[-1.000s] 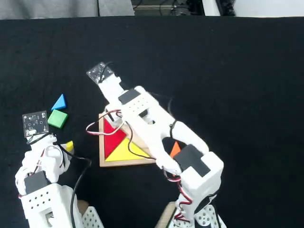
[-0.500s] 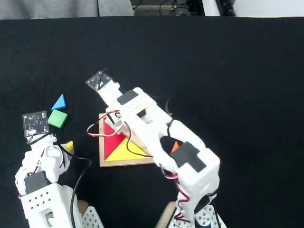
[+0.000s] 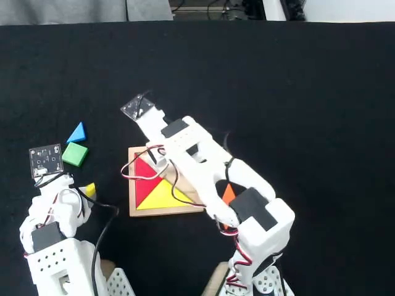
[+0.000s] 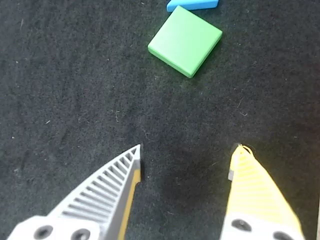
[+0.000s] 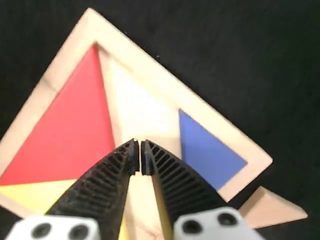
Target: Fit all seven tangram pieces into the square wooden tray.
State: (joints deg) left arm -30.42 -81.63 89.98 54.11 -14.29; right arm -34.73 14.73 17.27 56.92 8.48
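Observation:
The square wooden tray (image 3: 132, 185) lies in the middle of the table, holding a red triangle (image 3: 145, 177) and a yellow triangle (image 3: 162, 197). My right arm (image 3: 191, 154) stretches over it. In the right wrist view my right gripper (image 5: 140, 151) is shut with nothing between its fingers. It hangs over the bare tray floor (image 5: 137, 107), between the red triangle (image 5: 65, 135) and a blue piece (image 5: 210, 150). My left gripper (image 4: 187, 157) stands open over bare cloth. The green square (image 4: 185, 40) and a blue piece (image 4: 192, 4) lie beyond it.
A blue triangle (image 3: 77, 132) and the green square (image 3: 74, 154) lie loose left of the tray. An orange piece (image 3: 228, 193) lies off the tray's right side, half under the right arm. The far half of the black cloth is open.
My right arm has shifted a little to the right over the tray. The left arm and the loose pieces have not moved.

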